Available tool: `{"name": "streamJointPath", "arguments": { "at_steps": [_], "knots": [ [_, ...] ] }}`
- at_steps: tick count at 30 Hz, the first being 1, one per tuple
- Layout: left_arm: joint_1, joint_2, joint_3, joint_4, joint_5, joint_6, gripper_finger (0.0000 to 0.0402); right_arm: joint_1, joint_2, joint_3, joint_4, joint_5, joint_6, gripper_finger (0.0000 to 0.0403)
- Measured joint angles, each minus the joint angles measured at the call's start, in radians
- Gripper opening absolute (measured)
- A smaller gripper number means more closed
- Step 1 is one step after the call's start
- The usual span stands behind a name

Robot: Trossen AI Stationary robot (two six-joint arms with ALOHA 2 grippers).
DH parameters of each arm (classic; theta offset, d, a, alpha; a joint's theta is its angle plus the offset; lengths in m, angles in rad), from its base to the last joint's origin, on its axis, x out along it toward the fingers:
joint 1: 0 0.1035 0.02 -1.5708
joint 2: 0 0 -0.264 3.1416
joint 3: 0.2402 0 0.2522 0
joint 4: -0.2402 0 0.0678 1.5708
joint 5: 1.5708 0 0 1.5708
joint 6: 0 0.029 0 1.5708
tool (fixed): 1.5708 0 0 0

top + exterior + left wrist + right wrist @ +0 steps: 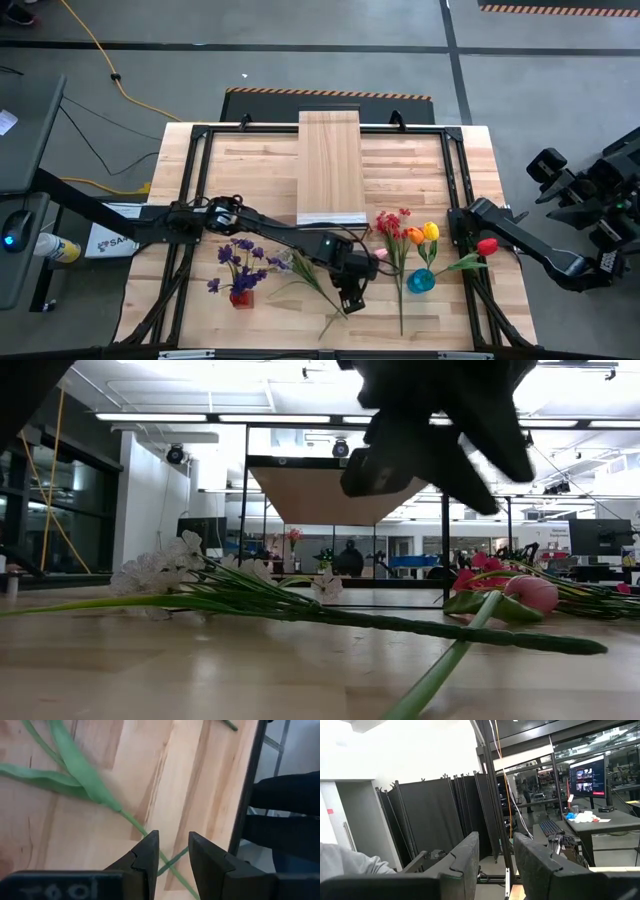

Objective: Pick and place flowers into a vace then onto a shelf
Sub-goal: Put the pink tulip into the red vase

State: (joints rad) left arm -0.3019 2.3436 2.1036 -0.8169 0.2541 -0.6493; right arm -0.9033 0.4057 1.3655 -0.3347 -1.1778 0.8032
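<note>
My left gripper [350, 300] [173, 837] hangs open above the near middle of the table, clear of everything. Below it two green stems cross [170, 862]: a white spray [160, 572] and a pink tulip [530, 592] lie flat on the wood. Purple flowers stand in a red vase [241, 297]. Orange and yellow tulips stand in a blue vase [421, 281]. A red spray [391, 225] lies nearby, and a red tulip [487, 246] leans out of the blue vase. The shelf [330, 150] sits at the far middle. My right gripper [495, 840] is raised off the table's right side, open, holding nothing.
A black frame [185, 200] runs around the tabletop, and its near rail [247, 795] shows in the left wrist view. The right arm's lower links [520, 240] lie over the table's right edge. Bare wood lies between the shelf and the flowers.
</note>
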Motion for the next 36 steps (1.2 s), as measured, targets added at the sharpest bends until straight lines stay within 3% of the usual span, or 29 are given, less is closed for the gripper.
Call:
{"name": "streamJointPath", "arguments": {
  "at_steps": [9, 21, 36],
  "knots": [
    [-0.005, 0.001, -0.054, 0.005, -0.008, -0.062, 0.0138, 0.0, 0.0, 0.0, 0.0, 0.0, 0.0, 0.0114],
    [-0.053, 0.001, -0.053, 0.061, -0.15, -0.066, 0.0138, 0.0, 0.0, 0.0, -0.001, -0.005, -0.003, 0.0114],
    [-0.045, 0.001, -0.053, 0.056, -0.194, -0.06, 0.0138, 0.0, 0.0, 0.0, -0.005, 0.022, 0.003, 0.0114]
  ]
}}
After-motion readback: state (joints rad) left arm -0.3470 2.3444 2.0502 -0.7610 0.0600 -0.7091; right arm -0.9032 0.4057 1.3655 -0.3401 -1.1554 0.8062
